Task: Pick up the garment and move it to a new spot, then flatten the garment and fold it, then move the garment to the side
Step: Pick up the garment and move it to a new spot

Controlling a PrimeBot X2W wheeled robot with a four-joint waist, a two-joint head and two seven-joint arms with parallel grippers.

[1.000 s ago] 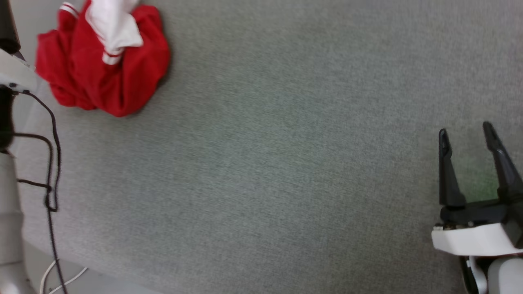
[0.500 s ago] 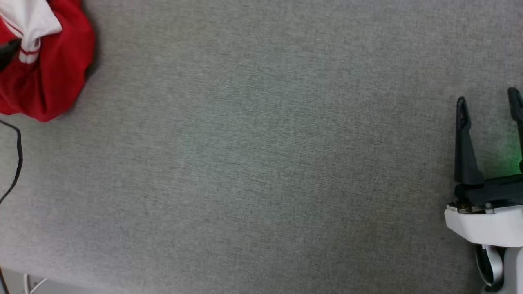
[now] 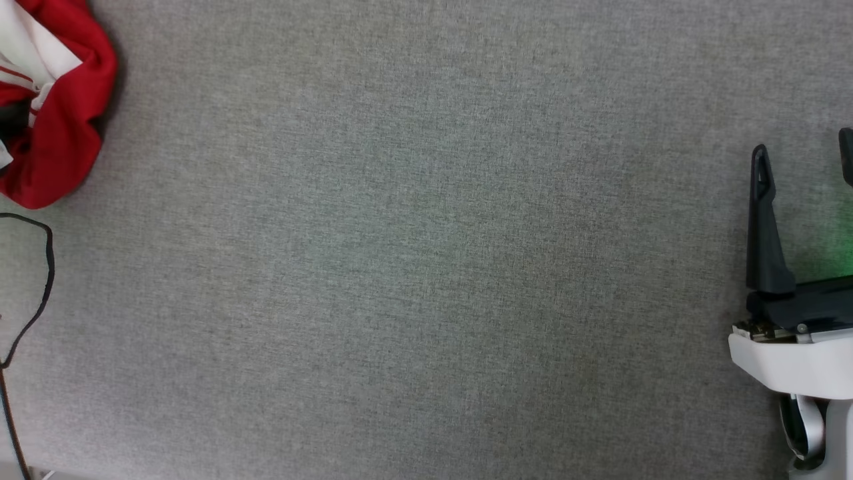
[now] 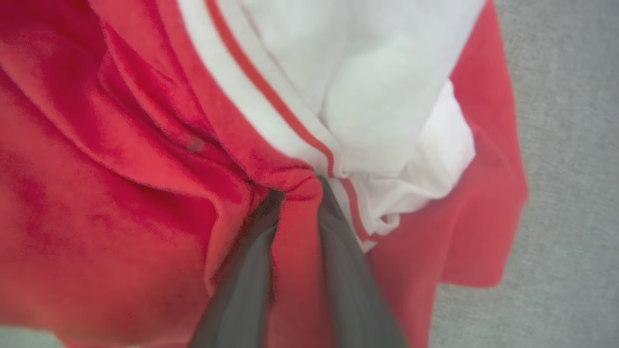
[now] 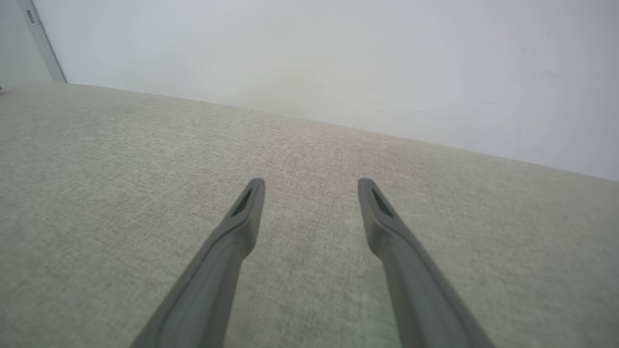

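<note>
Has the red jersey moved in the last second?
Cannot tell: the head camera's view shifted, and the jersey sits further left in it. Against the near edge of the grey surface, the jersey keeps about the same gap.

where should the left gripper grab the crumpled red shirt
Take the raised red fold of the garment beside the white sleeve, coming down from above: the heap is bunched, so only ridges offer a pinch. The left gripper is closing on that fold.
</note>
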